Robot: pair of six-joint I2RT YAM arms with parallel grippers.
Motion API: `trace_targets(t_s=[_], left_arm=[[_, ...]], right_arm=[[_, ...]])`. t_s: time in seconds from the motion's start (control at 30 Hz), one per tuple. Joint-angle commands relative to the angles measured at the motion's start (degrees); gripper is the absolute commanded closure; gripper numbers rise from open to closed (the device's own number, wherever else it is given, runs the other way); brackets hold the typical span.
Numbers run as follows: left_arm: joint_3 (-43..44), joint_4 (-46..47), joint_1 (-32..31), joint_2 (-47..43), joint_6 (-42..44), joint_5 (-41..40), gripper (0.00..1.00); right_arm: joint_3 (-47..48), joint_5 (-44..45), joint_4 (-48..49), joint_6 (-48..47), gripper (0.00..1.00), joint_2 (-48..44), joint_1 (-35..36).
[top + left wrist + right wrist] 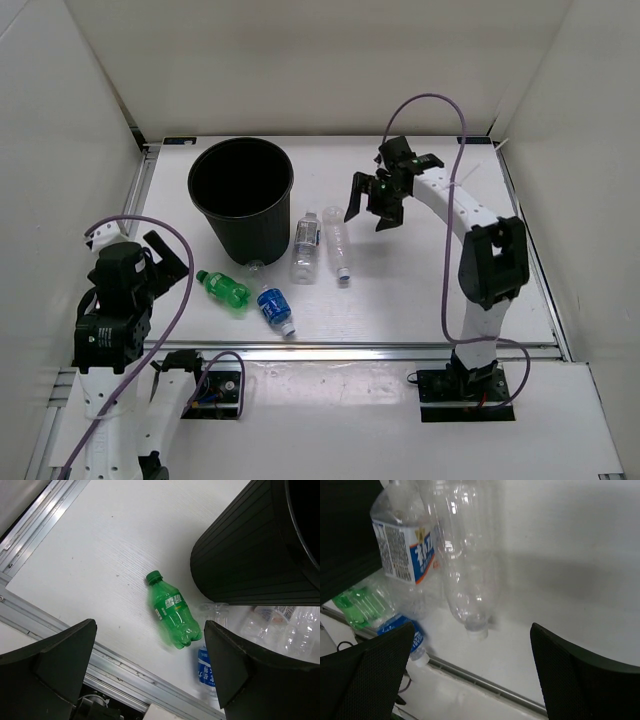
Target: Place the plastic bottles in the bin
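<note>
Four bottles lay flat on the white worktop (430, 290), all of them outside the bin. Nearest, at the lower left of the top view, the left gripper (163, 255) hung above the worktop with its jaws spread wide and empty. Farther right lay the blue-label bottle (274, 310), its white cap pointing to the lower right. The green bottle (222, 290) was close beside that one, up and to the left. Farther up, at centre frame, the labelled clear bottle (306, 247) and the plain clear bottle (338, 243) lay side by side. The right gripper (366, 218) hovered just right of that pair, jaws wide and holding nothing. Farthest, the black bin (240, 235) stood upright at upper centre-left, the labelled bottle near its base.
</note>
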Motion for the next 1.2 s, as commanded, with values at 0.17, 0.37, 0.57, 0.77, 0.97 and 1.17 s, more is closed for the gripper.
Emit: trace_targets(t_s=[0.17,0.37,0.57,0.77,0.97,1.17], left_arm=[[1.0,-2.8,0.0,-0.3,0.8,0.1,0.00],[1.0,-4.6,0.0,0.2,0.3,0.7,0.00],[0.4,-5.3,0.0,0.8,-0.3,0.7,0.00],[0.4,-5.3,0.0,2.6,-0.3,0.7,0.00],[-0.1,-4.1,0.0,3.7,0.8,-0.1,0.00],[-1.1,-3.6,0.0,3.7,0.0,-2.1,0.00]], right_arm=[[7.9,-3.8,1.8,-2.8,0.01,11.5,1.0],[10.1,-6.4,1.8,-3.9,0.01,19.2,1.0],[15.6,-10.0,2.4,-4.5,0.01,25.3,1.6],[14.0,-11.2,1.8,-3.2,0.17,27.6,1.6],[6.6,-7.4,1.0,-1.4,0.45,17.3,1.6],[14.4,-2.2,-0.5,0.6,0.54,-0.2,1.6]])
